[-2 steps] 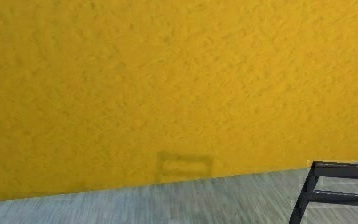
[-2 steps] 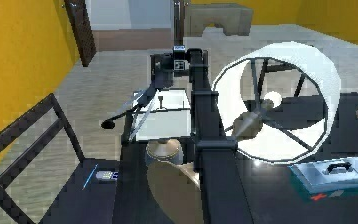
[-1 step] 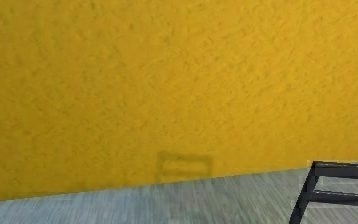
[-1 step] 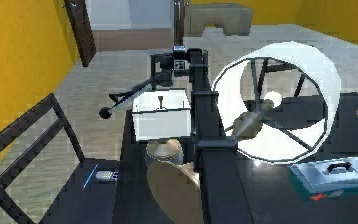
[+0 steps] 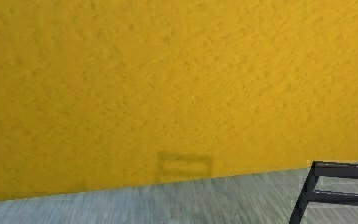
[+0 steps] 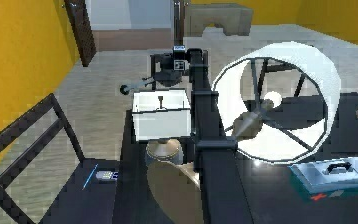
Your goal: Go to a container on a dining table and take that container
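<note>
Reaching over the tabletop (image 6: 135, 165), the claw (image 6: 165, 68) is at upper centre, above the white container (image 6: 159, 112); cannot tell if it holds anything; next, probably retract toward it

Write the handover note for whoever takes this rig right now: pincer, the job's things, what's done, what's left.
Pincer: at the far end of the arm, which reaches out over the dining table; cannot tell whether it holds anything.
Things: a white box, likely the container, sits on the table just left of the arm in the arm side view.
Done: robot is at the table.
Left: take the box off the table.
</note>
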